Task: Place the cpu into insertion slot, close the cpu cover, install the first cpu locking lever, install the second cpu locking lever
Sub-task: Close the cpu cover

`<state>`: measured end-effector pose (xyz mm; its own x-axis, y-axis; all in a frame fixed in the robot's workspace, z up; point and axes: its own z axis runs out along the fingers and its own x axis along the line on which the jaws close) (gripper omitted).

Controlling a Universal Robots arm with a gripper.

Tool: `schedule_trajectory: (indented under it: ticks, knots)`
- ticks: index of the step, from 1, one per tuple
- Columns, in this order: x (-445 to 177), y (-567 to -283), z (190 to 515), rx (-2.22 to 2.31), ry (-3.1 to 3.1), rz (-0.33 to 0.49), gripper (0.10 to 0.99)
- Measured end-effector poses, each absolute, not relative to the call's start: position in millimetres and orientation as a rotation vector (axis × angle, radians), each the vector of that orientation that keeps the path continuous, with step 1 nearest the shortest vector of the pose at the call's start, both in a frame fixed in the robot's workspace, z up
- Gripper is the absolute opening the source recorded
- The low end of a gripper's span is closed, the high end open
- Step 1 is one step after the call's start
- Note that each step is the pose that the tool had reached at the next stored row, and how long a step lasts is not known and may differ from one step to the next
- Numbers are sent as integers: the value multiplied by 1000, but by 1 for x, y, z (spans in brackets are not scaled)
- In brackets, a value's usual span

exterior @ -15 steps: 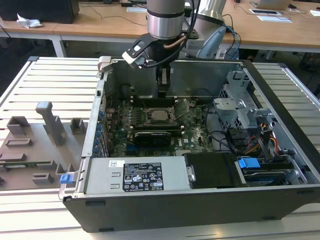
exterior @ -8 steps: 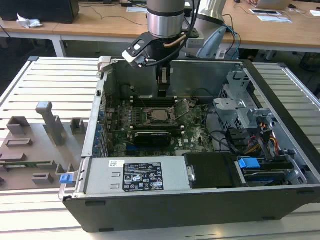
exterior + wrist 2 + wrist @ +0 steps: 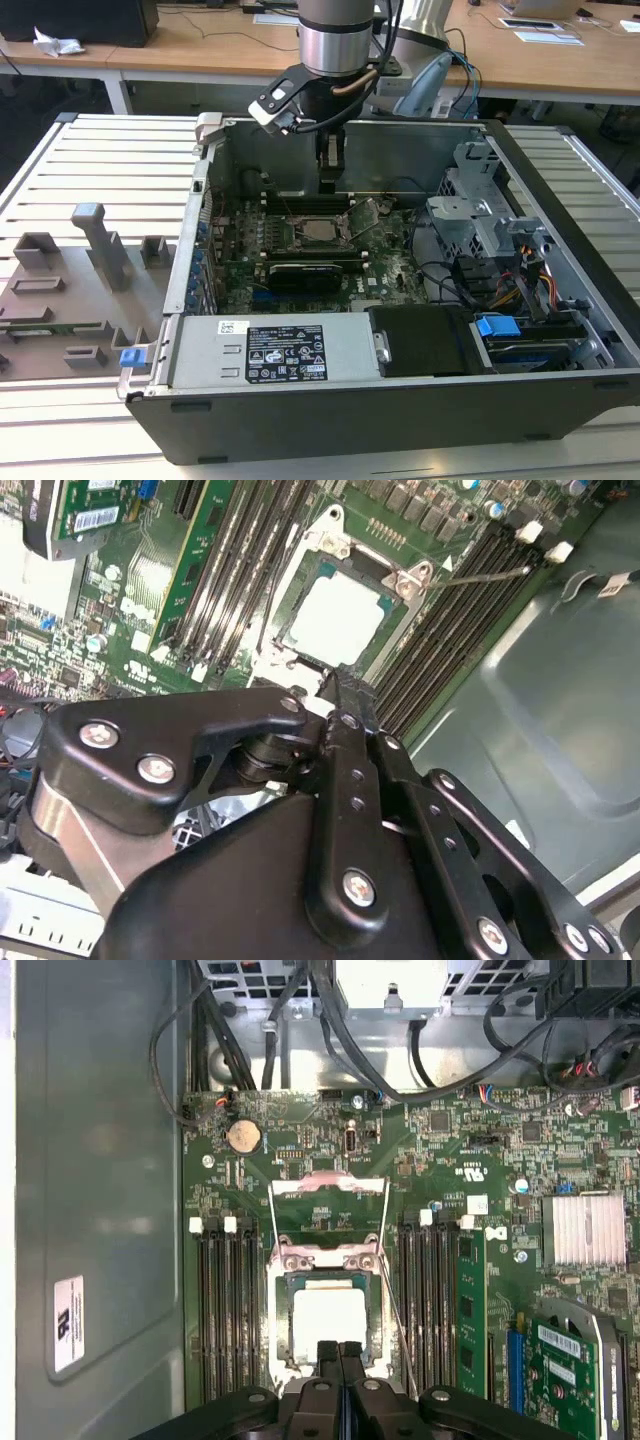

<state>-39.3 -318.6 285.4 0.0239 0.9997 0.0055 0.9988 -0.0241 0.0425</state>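
Gripper [image 3: 338, 1350] is hanging at the edge of the insertion slot [image 3: 327, 1258], fingers [image 3: 325, 1358] pressed together on nothing, probably to serve as one narrow pusher, while the cpu [image 3: 328, 1322] is sitting seated, pale top bare beside the open cpu cover [image 3: 282, 1315].

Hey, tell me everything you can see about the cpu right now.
The cpu is a small flat square with a pale silver-grey metal top, plain and faintly shiny. It lies flat in the slot on the green board, framed by a metal rim, with memory slots on either side. The gripper, fingers shut, is over one edge of it; whether it touches the cpu cannot be told.
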Motion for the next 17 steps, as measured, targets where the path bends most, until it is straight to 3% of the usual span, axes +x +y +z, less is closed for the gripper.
schedule_trajectory:
  ticks: [17]
  knots:
    - [8,-318,285,2229,2177,49,106]
